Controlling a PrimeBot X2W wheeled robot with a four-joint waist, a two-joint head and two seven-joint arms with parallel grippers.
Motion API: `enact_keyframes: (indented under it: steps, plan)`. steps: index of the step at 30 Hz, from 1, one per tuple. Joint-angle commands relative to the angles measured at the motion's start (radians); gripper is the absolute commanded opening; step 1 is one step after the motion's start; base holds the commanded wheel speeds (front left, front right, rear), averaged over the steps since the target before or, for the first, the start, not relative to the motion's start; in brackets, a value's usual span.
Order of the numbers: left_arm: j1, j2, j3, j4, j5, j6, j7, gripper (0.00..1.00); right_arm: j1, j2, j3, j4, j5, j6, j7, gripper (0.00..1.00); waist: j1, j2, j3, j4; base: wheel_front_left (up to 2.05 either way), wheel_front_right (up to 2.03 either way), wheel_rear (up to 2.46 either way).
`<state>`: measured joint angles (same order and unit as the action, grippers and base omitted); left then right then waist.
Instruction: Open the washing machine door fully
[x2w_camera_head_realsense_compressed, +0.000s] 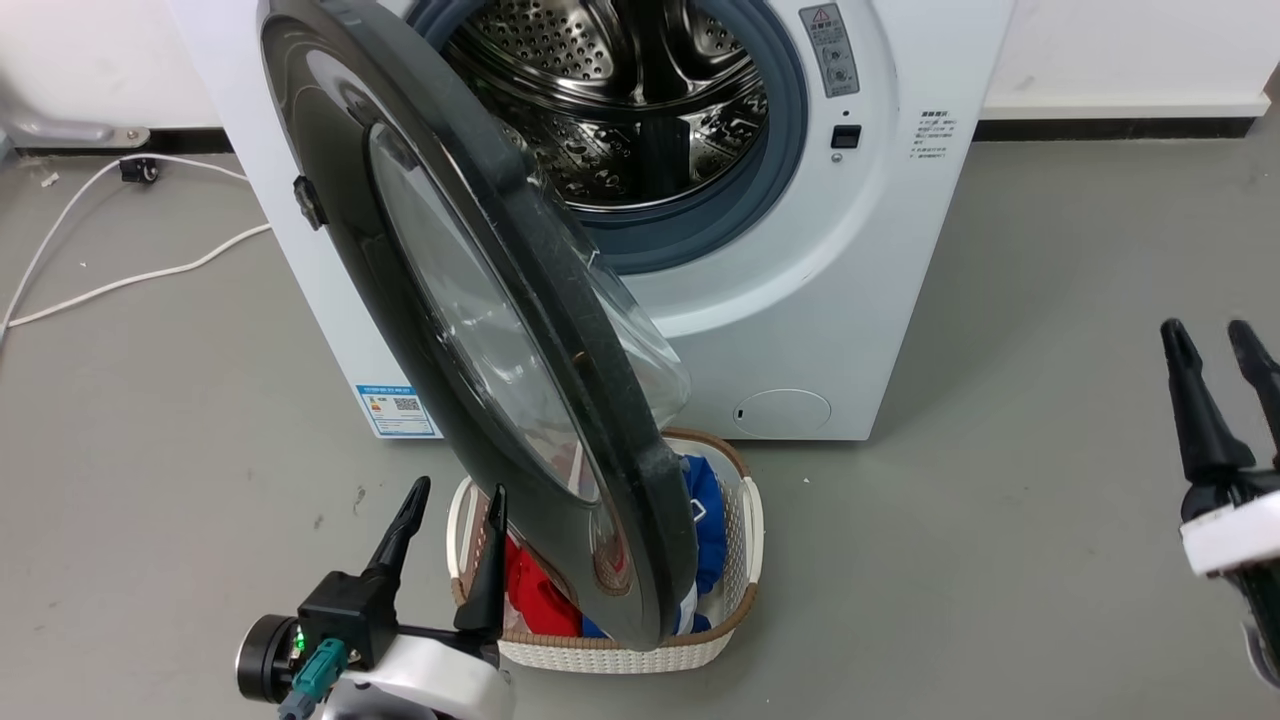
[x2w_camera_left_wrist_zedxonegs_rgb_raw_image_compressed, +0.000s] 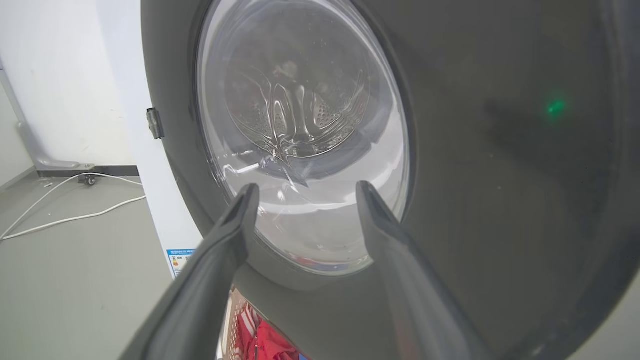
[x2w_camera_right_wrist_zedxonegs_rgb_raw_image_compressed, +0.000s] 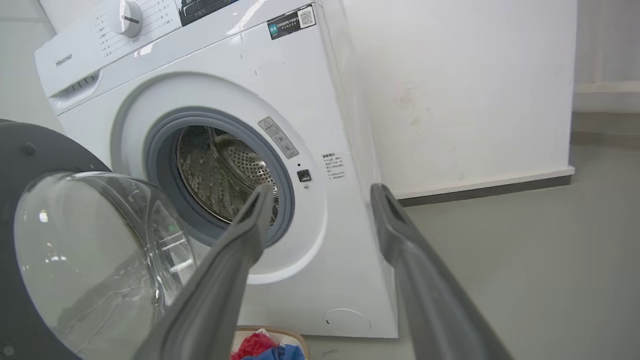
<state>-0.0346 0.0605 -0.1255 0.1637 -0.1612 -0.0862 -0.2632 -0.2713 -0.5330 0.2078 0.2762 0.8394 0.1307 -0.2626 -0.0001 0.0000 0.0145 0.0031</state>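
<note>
Status: washing machine door (x2w_camera_head_realsense_compressed: 350, 230) half open.
Both spread: left gripper (x2w_camera_head_realsense_compressed: 458, 486) lower left, right gripper (x2w_camera_head_realsense_compressed: 1206, 328) right edge. Push rim leftward, clearing basket (x2w_camera_head_realsense_compressed: 752, 520).

There is one washing machine (x2w_camera_head_realsense_compressed: 800, 330) with one round door (x2w_camera_head_realsense_compressed: 470, 340), one steel drum (x2w_camera_head_realsense_compressed: 620, 110), one blue label (x2w_camera_head_realsense_compressed: 397, 410), one round cap (x2w_camera_head_realsense_compressed: 782, 412) and one control dial (x2w_camera_right_wrist_zedxonegs_rgb_raw_image_compressed: 125, 17). One woven basket (x2w_camera_head_realsense_compressed: 620, 655) stands on the floor. There are two hands, a left hand (x2w_camera_head_realsense_compressed: 458, 490) and a right hand (x2w_camera_head_realsense_compressed: 1206, 330), each with two dark fingers (x2w_camera_head_realsense_compressed: 1195, 410).
</note>
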Motion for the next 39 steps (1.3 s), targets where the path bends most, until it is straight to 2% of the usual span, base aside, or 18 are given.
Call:
enact_keyframes:
  steps: [1, 2, 3, 6, 10, 15, 18, 24, 39]
  plan:
    - [0.013, 0.003, 0.005, -0.003, 0.003, -0.002, -0.002, 1.00, 0.051, 0.043, -0.061, -0.039, -0.108, 0.000, -0.002, 1.00, 0.0001, 0.0000, -0.004, -0.001, 0.00, 0.00, 0.00]
    - [0.014, 0.003, 0.006, -0.004, 0.005, -0.002, -0.002, 1.00, 0.074, 0.067, -0.100, -0.067, -0.179, 0.000, -0.002, 1.00, 0.0001, 0.0000, -0.005, -0.001, 0.00, 0.00, 0.00]
    - [0.014, 0.003, 0.006, -0.004, 0.005, -0.002, -0.002, 1.00, 0.074, 0.067, -0.100, -0.067, -0.179, 0.000, -0.002, 1.00, 0.0001, 0.0000, -0.005, -0.001, 0.00, 0.00, 0.00]
    - [0.011, 0.002, 0.012, -0.007, 0.009, -0.002, -0.002, 1.00, 0.143, 0.155, -0.209, -0.172, -0.387, 0.000, 0.039, 1.00, 0.0001, 0.0000, -0.005, -0.001, 0.00, 0.00, 0.00]
    - [0.004, 0.002, 0.019, -0.005, 0.012, -0.004, -0.002, 1.00, 0.244, 0.274, -0.287, -0.324, -0.582, 0.000, 0.117, 1.00, 0.0001, 0.0000, -0.006, 0.001, 0.00, 0.00, 0.00]
    - [0.004, 0.004, 0.024, -0.001, 0.017, -0.009, -0.002, 1.00, 0.359, 0.389, -0.306, -0.424, -0.675, 0.000, 0.176, 1.00, 0.0001, 0.0000, -0.015, 0.004, 0.00, 0.00, 0.00]
    - [0.009, 0.005, 0.030, 0.009, 0.016, -0.010, -0.002, 1.00, 0.426, 0.445, -0.300, -0.396, -0.657, 0.000, 0.197, 1.00, 0.0001, 0.0000, -0.023, 0.008, 0.00, 0.00, 0.00]
    - [0.009, 0.005, 0.036, 0.024, 0.019, -0.014, -0.002, 1.00, 0.410, 0.467, -0.282, -0.329, -0.629, 0.000, 0.177, 1.00, 0.0001, 0.0000, -0.026, 0.007, 0.00, 0.00, 0.00]
    - [-0.004, 0.003, 0.033, 0.046, 0.024, -0.011, -0.002, 1.00, 0.377, 0.451, -0.259, -0.339, -0.667, 0.000, 0.174, 1.00, 0.0001, 0.0000, -0.021, 0.017, 0.00, 0.00, 0.00]
